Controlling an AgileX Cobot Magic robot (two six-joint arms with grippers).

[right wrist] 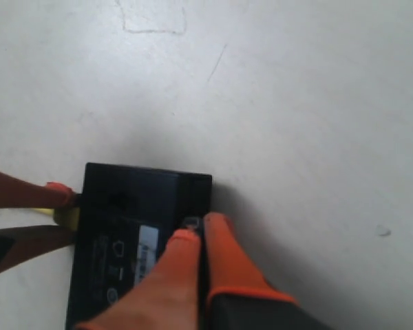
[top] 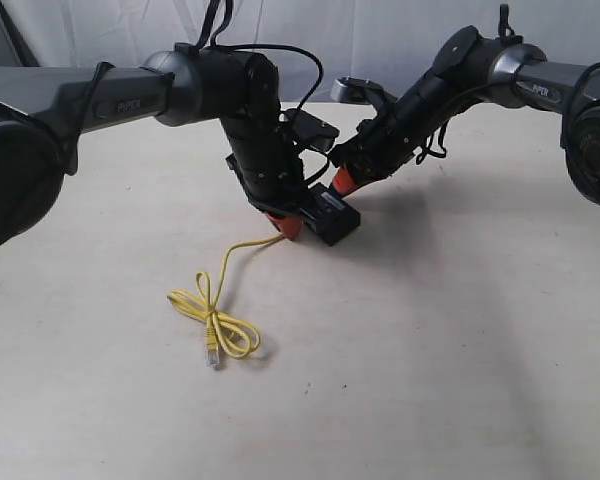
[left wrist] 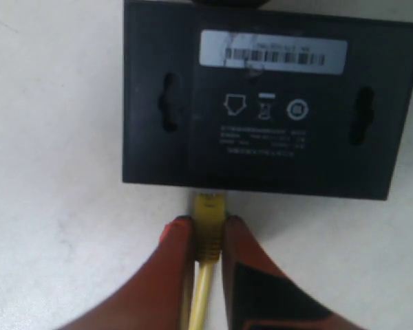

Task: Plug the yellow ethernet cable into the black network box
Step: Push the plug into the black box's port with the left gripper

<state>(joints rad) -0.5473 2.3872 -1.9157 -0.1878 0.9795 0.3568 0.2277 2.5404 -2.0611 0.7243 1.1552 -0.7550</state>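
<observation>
The black network box [top: 336, 216] lies flat on the table between both grippers, its white label [left wrist: 272, 52] facing up. My left gripper [left wrist: 208, 228] is shut on the yellow ethernet cable's plug [left wrist: 210, 212], whose tip sits at the box's [left wrist: 261, 117] port side. The yellow ethernet cable [top: 216, 318] trails from there to a bow-like loop, with its free plug [top: 212, 355] on the table. On the opposite side of the box [right wrist: 134, 206], my right gripper [right wrist: 196, 230] is shut, fingertips against the box's edge. The left fingers [right wrist: 55, 189] and plug [right wrist: 67, 216] show there too.
The white tabletop [top: 460, 330] carries only the box and cable. Both dark arms [top: 180, 90] [top: 450, 80] reach in from the back corners and meet near the table's middle.
</observation>
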